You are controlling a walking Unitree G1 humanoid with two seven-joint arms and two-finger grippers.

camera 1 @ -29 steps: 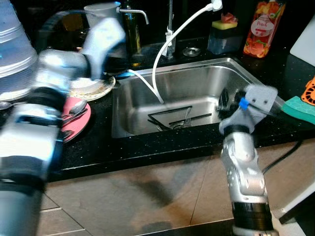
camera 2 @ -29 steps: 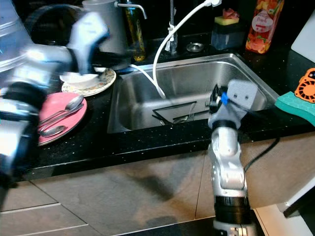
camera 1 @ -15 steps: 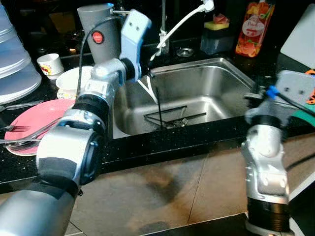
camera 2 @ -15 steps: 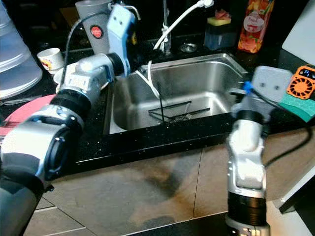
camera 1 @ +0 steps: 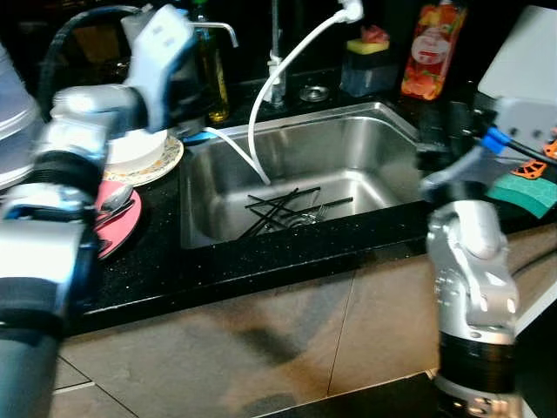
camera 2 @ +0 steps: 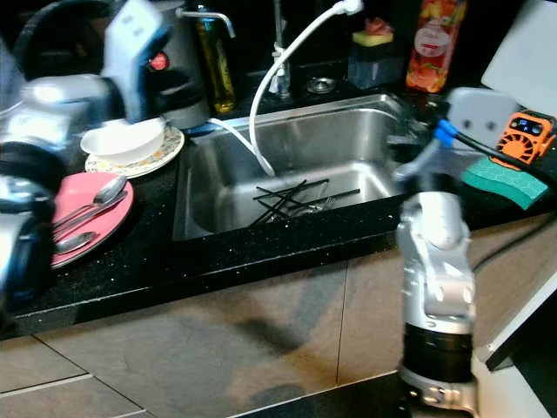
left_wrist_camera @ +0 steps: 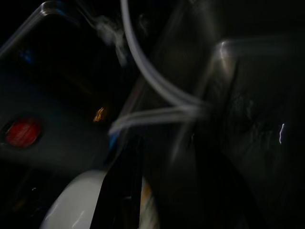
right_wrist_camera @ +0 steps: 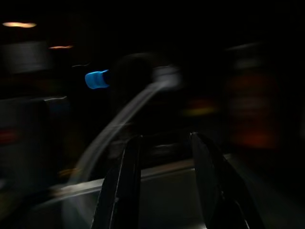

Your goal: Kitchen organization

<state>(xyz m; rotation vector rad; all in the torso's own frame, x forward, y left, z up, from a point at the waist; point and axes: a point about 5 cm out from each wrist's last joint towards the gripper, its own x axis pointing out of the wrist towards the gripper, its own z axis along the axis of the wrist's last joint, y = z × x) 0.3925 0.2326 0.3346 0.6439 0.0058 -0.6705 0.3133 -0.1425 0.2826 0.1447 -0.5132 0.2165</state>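
**Both arms raised at a steel sink on a black counter**

No label can be read. The orange bottle (camera 2: 432, 45) at about 1 o'clock behind the sink carries a white label patch, too blurred to make out, and the grey kettle (camera 2: 178, 78) at 11 o'clock shows a red round mark with no legible writing.

The left arm is bent and lifted over the counter at 10 o'clock, its wrist housing blurred above the white bowl (camera 2: 122, 139). The left gripper (left_wrist_camera: 162, 191) shows in its wrist view as two dark fingers standing apart with nothing between them, aimed past the bowl's rim toward the kettle and the white hose. The right arm stands upright at 3 o'clock, elbow low and forearm raised beside the sink's right wall. The right gripper (right_wrist_camera: 162, 186) points toward the tap area; its two fingers are spread, holding nothing.

The sink (camera 2: 365, 122) sits at centre. Several thin dark sticks (camera 2: 291, 196) lie crossed on its bottom near the drain, their long axes running roughly from 8 to 2 o'clock, with a fork (camera 2: 329, 204) just beside them. The white hose (camera 2: 278, 61) arcs from the tap down into the basin.

The bowl rests on a patterned plate (camera 2: 165, 152). Nearer, at 9 o'clock, a pink plate (camera 2: 113, 213) holds spoons (camera 2: 91, 205). A green sponge (camera 2: 500, 183) lies at 3 o'clock on the counter, beside an orange gadget (camera 2: 526, 135).
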